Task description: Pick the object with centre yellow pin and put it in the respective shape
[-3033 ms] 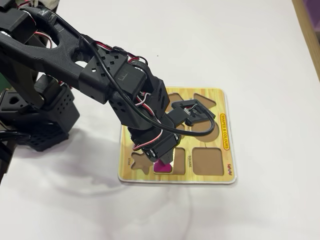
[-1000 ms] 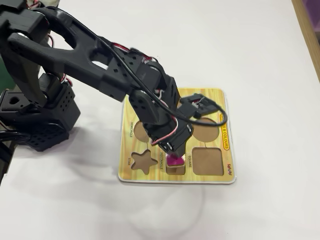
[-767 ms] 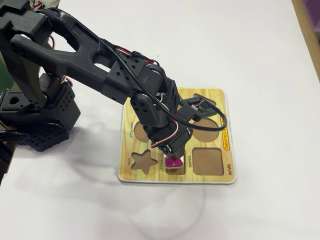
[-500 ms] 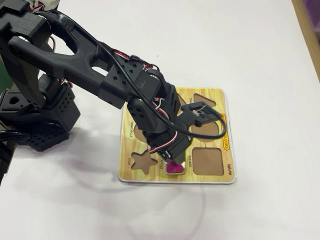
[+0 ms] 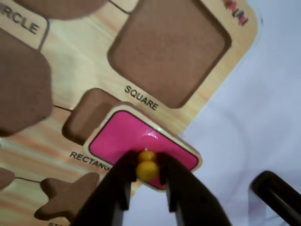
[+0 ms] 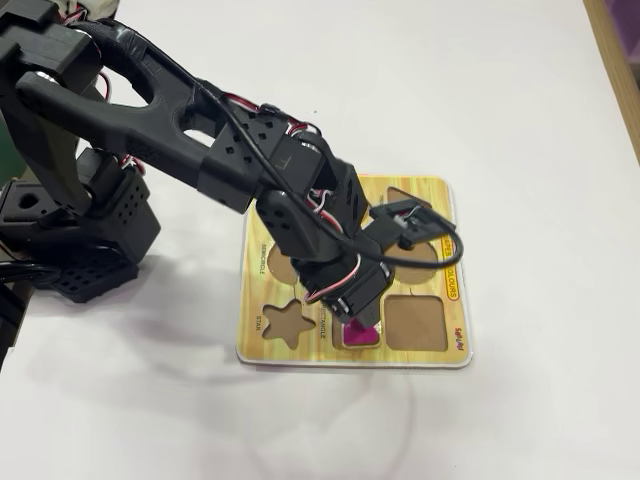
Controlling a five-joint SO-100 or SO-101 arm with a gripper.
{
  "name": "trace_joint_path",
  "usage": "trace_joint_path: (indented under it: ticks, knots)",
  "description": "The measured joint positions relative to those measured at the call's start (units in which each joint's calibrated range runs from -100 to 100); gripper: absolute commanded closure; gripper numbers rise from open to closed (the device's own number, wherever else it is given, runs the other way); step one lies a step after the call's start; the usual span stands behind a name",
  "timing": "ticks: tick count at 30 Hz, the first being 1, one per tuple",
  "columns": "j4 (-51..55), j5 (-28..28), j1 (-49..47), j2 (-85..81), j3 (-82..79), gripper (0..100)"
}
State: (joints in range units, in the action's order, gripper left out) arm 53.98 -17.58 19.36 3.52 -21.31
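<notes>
Because the yellow pin [image 5: 146, 165] is the only handle on the flat pink rectangle piece [image 5: 136, 139], the jaws are clamped on it from both sides, as the wrist view shows. The piece sits tilted, half over the rectangle recess [image 5: 87, 115] and within the puzzle board [image 6: 420, 195] edge, so it is judged not yet seated. Legible labels read "SQUARE", "RECTANG…" and "…RCLE"; a star recess [image 5: 66, 195] lies nearby. The board rests on the white table [image 6: 520, 90], well clear of its edges.
</notes>
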Motion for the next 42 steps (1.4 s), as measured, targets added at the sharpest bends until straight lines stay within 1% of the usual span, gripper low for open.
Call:
trace_joint_path:
  ticks: [7,19,42]
  knots:
    - [0.0,-1.6,-1.2,0.0,0.0,99]
    - [0.0,-1.7,-1.2,3.1,0.0,99]
    - [0.0,-1.6,-1.2,3.4,0.0,99]
